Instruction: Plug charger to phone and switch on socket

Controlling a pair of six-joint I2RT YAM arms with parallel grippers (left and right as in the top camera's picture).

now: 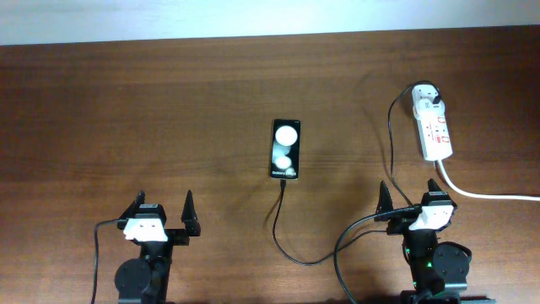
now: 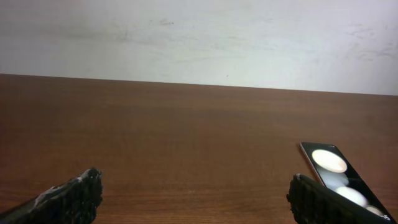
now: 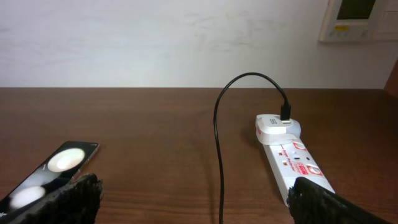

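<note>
**Desk:** What are your arms doing?

**Me:** Both sit at the near edge of the worktop [image 1: 126, 110]. My left end effector [image 1: 164, 203] has its fingers spread wide with nothing between them. My right end effector [image 1: 408, 189] is the same, apart and empty.

**Desk:** Where's the phone?

**Me:** The phone [image 1: 285, 149] lies flat, screen up, around the middle of the worktop, farther out than either arm. Two round white reflections sit on its glass.

**Desk:** And the charger?

**Me:** The tip of the charger [image 1: 279, 221] meets the phone's near short edge, but I cannot tell whether it is fully seated. From there the black cable runs nearer, curves right, passes by my right arm and climbs to the white adapter [image 1: 427, 95].

**Desk:** The socket?

**Me:** The socket [image 1: 435, 127] lies at the far right, well apart from the phone, with the adapter plugged into its far end. Its thick white cord [image 1: 485, 194] leaves the near end and runs off to the right. Red markings show on the strip — I cannot read the switch position.
</note>
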